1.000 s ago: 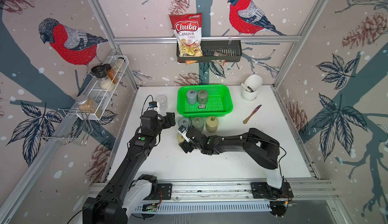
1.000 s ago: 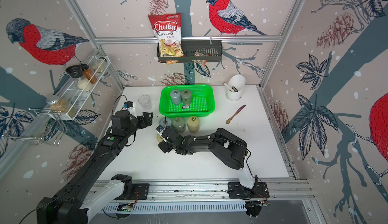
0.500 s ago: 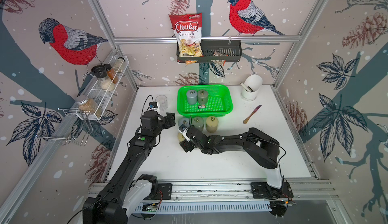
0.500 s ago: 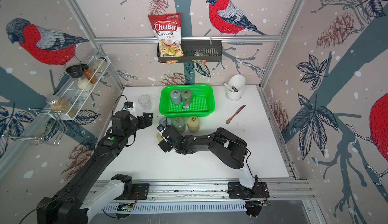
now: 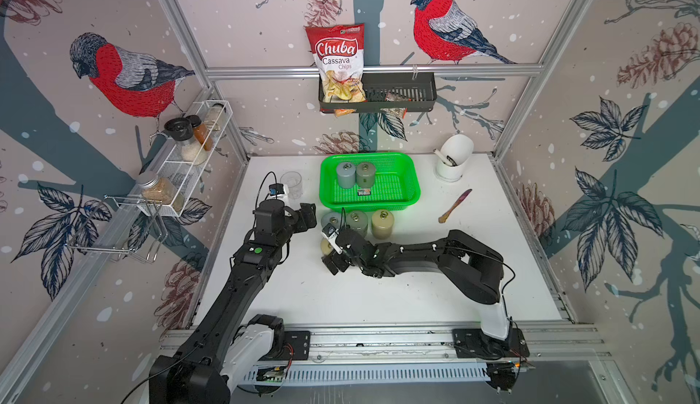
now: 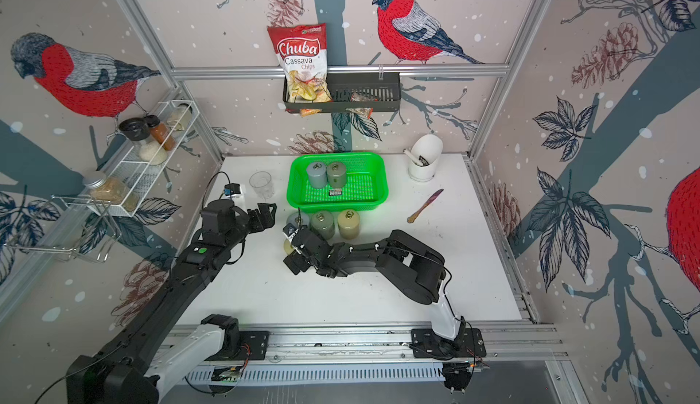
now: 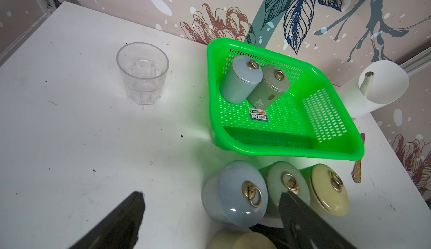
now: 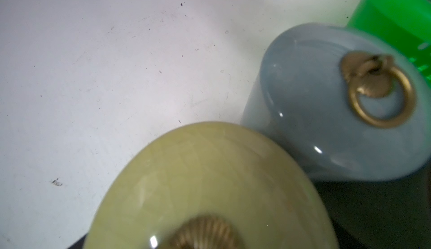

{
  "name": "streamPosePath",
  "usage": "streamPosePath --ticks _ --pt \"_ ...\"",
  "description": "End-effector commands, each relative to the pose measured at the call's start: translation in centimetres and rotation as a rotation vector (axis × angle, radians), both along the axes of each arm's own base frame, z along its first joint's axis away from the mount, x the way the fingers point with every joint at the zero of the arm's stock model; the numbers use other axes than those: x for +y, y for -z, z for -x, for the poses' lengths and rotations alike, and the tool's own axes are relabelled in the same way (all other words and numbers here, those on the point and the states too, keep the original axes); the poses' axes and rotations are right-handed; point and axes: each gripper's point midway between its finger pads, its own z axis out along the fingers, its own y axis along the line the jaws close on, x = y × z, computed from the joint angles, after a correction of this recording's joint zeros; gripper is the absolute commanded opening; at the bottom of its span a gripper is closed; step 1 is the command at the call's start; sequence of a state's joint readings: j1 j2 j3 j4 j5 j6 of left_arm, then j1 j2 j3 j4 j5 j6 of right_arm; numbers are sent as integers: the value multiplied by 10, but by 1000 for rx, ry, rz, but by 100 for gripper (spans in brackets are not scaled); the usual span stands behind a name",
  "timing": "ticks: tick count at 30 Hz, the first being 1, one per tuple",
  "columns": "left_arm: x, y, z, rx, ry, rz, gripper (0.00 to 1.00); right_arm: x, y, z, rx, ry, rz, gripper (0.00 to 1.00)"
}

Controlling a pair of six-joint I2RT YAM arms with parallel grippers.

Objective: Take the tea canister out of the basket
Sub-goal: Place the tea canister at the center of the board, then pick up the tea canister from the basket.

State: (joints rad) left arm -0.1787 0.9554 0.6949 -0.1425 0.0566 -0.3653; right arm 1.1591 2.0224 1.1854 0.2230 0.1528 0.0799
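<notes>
Right pincer (image 5: 332, 252): at yellow canister (image 8: 210, 177), centre frame; grip unclear.
Left pincer (image 5: 307, 213): spread, empty.
Exit: lift straight; blue canister (image 8: 338, 107) close beside.

Green basket (image 7: 275, 151) on white desk (image 7: 70, 124), blue-grey canister (image 7: 240, 82) and olive canister (image 7: 268, 91) touching inside, clear glass (image 7: 142, 72) nearby, three canisters (image 7: 277, 173) out front, black fingers (image 7: 121, 219) spread, maybe a fourth yellowish lid (image 7: 242, 240) below

bright green perforated basket (image 5: 378, 206); 1 blue-grey canister (image 5: 345, 175), 1 sage-green canister (image 5: 366, 174); white table (image 5: 378, 300); red-bullfinch wallpaper (image 5: 265, 23).
</notes>
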Motion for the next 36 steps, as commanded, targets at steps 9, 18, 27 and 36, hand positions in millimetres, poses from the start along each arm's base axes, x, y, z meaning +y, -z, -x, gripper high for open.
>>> streamPosePath --ticks 9,18,27,36 --pt "0 -9 -2 -33 10 -9 95 -5 -10 16 -3 -20 17 100" --pt "-1 -10 -4 -37 12 -11 95 -24 -18 33 12 -23 37 100" --pt "-1 -10 -5 -38 12 -11 95 -43 -31 35 5 -9 34 100" --pt "-1 -11 -5 -40 7 -5 95 -69 -113 16 -60 8 -105 100"
